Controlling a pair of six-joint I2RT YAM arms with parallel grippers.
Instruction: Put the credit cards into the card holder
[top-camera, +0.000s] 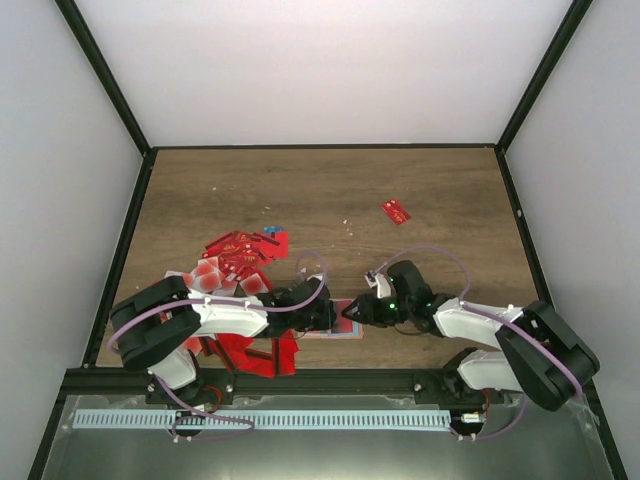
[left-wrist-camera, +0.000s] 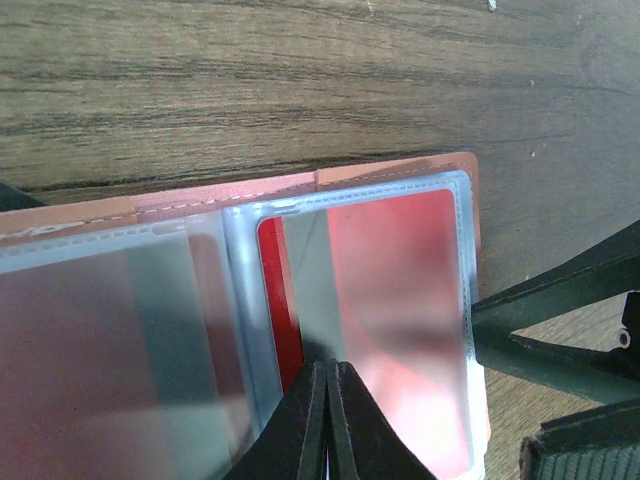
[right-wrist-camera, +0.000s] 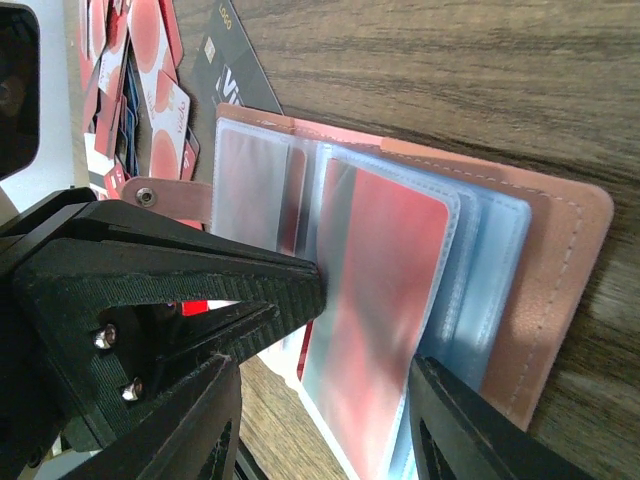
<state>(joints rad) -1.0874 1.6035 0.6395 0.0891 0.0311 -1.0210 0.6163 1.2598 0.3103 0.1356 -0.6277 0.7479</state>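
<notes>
Wooden table (top-camera: 330, 190) is seen, with the card holder (right-wrist-camera: 540, 260) laid open at its front edge. The left gripper (left-wrist-camera: 327, 375) is pinched shut over a clear sleeve (left-wrist-camera: 400, 290); the right gripper (right-wrist-camera: 368, 335) is spread apart astride the holder's edge.

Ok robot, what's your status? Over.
Left gripper shut, tip at a clear sleeve of the card holder. Right gripper open, straddling its edge. Red card in sleeve. Nothing blocking.
</notes>
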